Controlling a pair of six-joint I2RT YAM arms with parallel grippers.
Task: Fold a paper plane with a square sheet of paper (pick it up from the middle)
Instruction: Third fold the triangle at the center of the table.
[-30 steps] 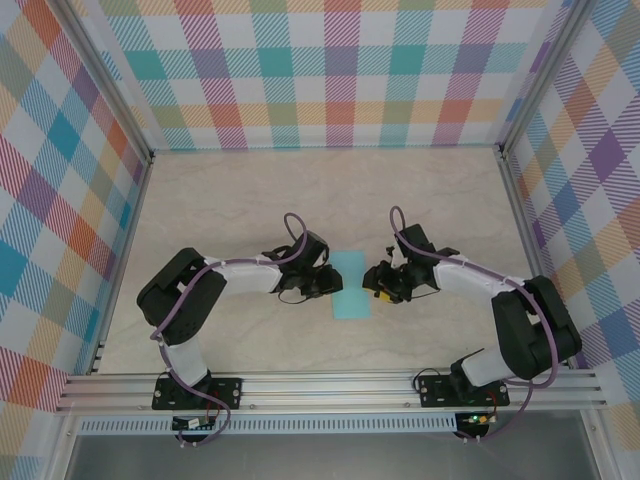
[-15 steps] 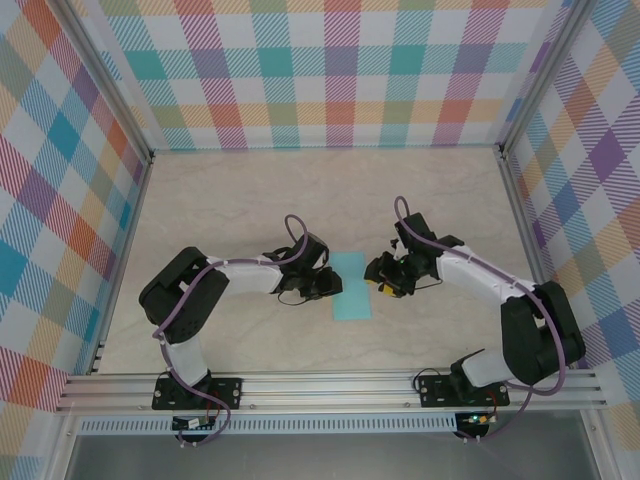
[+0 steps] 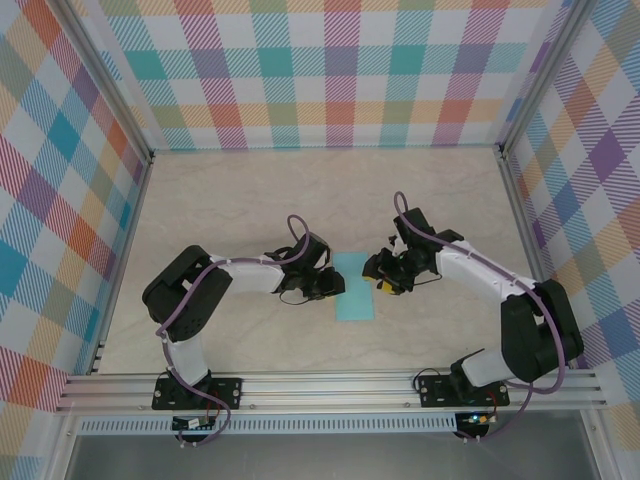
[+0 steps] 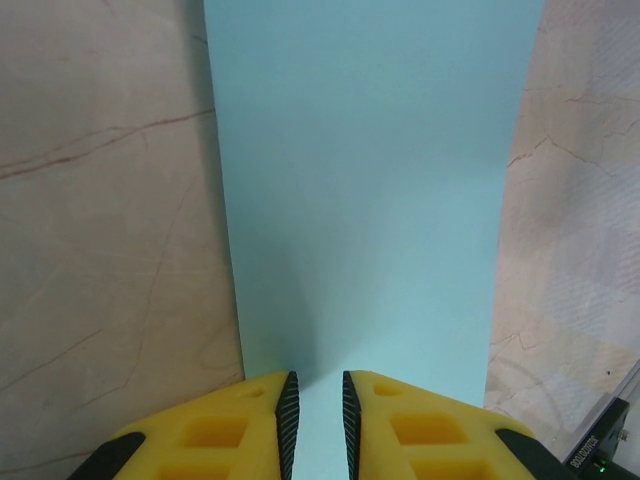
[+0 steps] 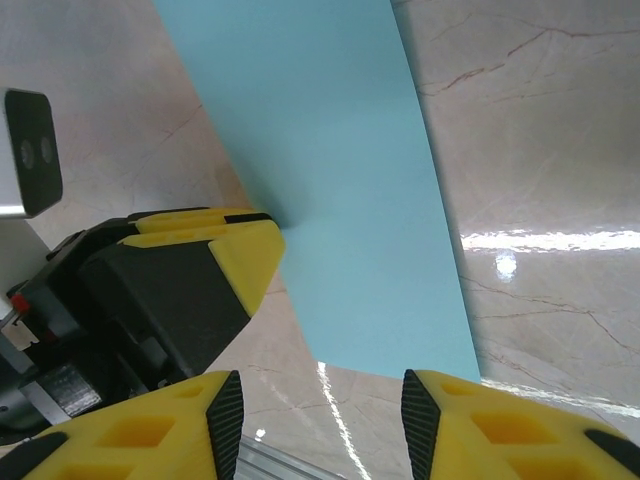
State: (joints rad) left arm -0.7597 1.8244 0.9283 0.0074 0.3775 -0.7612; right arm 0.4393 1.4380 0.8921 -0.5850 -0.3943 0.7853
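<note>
At the bottom of the overhead view, a silver aluminium rail (image 3: 330, 385) carries the bases of two black-and-white robot arms. The left arm (image 3: 245, 275) bends in from the lower left and the right arm (image 3: 480, 280) from the lower right, meeting at the middle of a pale marbled table (image 3: 250, 200).

Between them a light cyan paper rectangle (image 3: 355, 300), taller than it is wide, lies flat at the centre of the table.

The left claw (image 3: 333, 286) sits at the paper's left edge. In the left wrist view its yellow fingers (image 4: 230, 440) fill the bottom of the frame with only a narrow slit between them. Cyan paper shows through the slit and runs up to the top edge. Whether they press on the paper cannot be told.

The right claw (image 3: 383, 287) is just beside the paper's right edge. In the right wrist view its jaws stand wide apart at the bottom corners, holding nothing, with a corner of the paper just above the gap between them.

Behind the table and along both sides stand pastel checked walls (image 3: 330, 70).
</note>
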